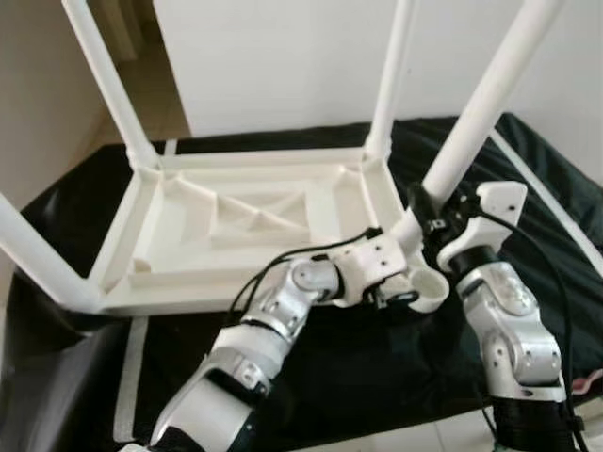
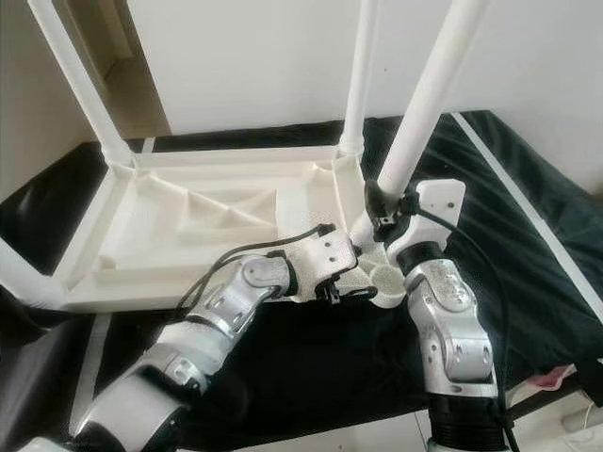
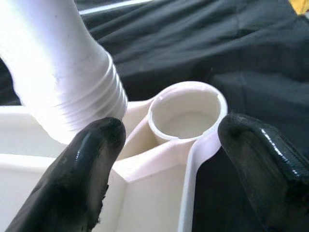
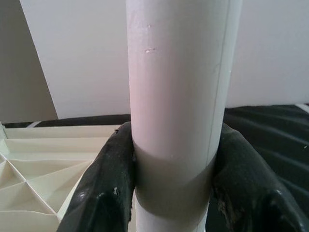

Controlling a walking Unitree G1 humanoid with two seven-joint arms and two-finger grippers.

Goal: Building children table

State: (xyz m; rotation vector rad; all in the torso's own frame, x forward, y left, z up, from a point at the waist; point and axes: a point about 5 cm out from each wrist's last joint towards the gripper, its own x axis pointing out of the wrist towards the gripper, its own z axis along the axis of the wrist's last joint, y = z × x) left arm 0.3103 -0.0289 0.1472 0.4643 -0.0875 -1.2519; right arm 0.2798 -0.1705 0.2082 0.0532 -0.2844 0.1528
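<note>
Left eye view: white upturned table (image 1: pixel 236 221), threaded leg (image 1: pixel 480 108) beside empty socket (image 1: pixel 429 287).

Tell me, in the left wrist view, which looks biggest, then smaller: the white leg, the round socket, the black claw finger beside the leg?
1. white leg, close to the camera
2. claw finger, also very close
3. round socket

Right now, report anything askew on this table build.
The fourth leg, clamped in the right tool, leans at a slant with its threaded end beside the open corner socket, not in it. The left tool straddles that socket. The other three legs are seated.
</note>
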